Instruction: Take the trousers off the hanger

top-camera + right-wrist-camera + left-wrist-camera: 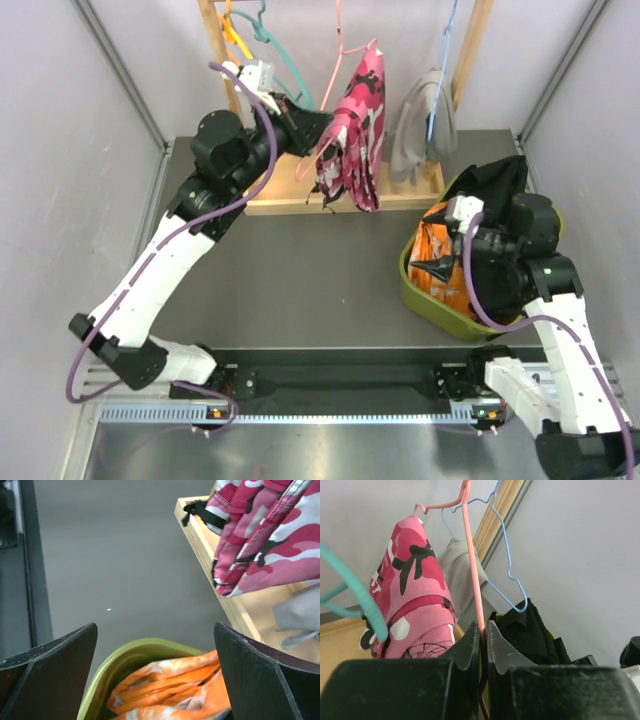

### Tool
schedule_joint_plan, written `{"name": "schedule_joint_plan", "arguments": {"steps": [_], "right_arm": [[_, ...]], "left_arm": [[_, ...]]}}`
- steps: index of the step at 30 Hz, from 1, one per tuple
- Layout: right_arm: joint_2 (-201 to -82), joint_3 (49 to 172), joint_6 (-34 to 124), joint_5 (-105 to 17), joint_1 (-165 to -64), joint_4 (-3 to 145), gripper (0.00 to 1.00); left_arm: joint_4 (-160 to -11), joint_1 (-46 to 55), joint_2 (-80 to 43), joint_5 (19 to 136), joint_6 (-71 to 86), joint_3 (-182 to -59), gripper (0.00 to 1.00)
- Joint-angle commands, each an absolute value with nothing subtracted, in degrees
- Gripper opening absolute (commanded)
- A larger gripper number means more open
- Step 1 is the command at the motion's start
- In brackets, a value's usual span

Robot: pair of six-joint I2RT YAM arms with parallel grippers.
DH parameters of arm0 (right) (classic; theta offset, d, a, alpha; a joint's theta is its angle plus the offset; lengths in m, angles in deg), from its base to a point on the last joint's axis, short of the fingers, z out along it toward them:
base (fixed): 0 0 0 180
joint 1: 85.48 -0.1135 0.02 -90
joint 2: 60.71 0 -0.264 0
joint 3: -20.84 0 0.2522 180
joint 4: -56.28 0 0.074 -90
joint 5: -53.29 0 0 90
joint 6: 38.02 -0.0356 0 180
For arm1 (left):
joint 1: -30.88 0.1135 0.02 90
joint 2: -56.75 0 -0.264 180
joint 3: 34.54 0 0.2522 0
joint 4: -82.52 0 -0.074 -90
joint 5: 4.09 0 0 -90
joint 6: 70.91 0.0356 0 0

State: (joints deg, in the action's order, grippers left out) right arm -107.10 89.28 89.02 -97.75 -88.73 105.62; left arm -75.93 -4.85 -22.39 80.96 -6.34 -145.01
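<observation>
From overhead, the left arm stretches up to the wooden rack (pixel 290 205). The left gripper (pixel 308 125) sits right beside the pink-and-dark patterned trousers (pixel 355 135), but you can't read its fingers from up there. The left wrist camera settles it. The fingers (pixel 465 647) are pressed together on the wire of the pink hanger (pixel 470 555), pinching it. The patterned trousers are draped over that hanger, just to the left of the grip. Behind them the grey trousers (pixel 420 125) hang on the blue hanger (pixel 447 60) (only a slice of grey shows from the wrist).

Over to the other side, the right gripper (pixel 155 630) is spread wide with nothing between its fingers, hovering above the green bin (pixel 130 655). The orange trousers (pixel 170 685) lie crumpled in that bin. The overhead view adds the black trousers (pixel 495 185) heaped at the bin's far end, which the right wrist camera doesn't catch.

Two bare hangers, the teal hanger (pixel 362 597) and the orange hanger (pixel 235 35), hang at the rack's left end. The patterned trousers hang low over the rack's base plank. The dark table (pixel 300 285) lies open between that plank and the arms' bases. The bin sits over by the right wall (pixel 585 130).
</observation>
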Motion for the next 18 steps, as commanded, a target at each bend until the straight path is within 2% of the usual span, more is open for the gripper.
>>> {"name": "schedule_joint_plan", "arguments": {"steps": [1,6,7,12,16,18], "right_arm": [[-108.9,93.0,89.8,-88.8,-97.5,99.2,1.00],[-114.1,93.8,86.9,-72.9,-112.9,88.4,1.00],[-114.8,93.4,84.8,-67.4,-114.6,85.6,1.00],[-121.1,94.7,78.3,-55.4,-123.6,68.3,1.00],[-125.0,94.5,71.1,-39.5,-131.4,56.7,1.00],[-127.2,95.8,68.3,-38.5,-132.6,55.0,1.00]], "left_arm": [[-91.5,-4.8,-14.4,79.9,-6.8,-143.5,0.00],[-90.8,-4.7,-8.8,78.4,-9.2,-137.3,0.00],[-90.5,-4.8,-8.1,78.6,-9.5,-136.6,0.00],[-90.4,-4.8,-2.9,79.7,-11.7,-131.4,0.00],[-90.8,-4.8,0.0,80.2,-12.9,-128.0,0.00],[-90.8,-4.8,1.2,80.3,-13.4,-126.7,0.00]]}}
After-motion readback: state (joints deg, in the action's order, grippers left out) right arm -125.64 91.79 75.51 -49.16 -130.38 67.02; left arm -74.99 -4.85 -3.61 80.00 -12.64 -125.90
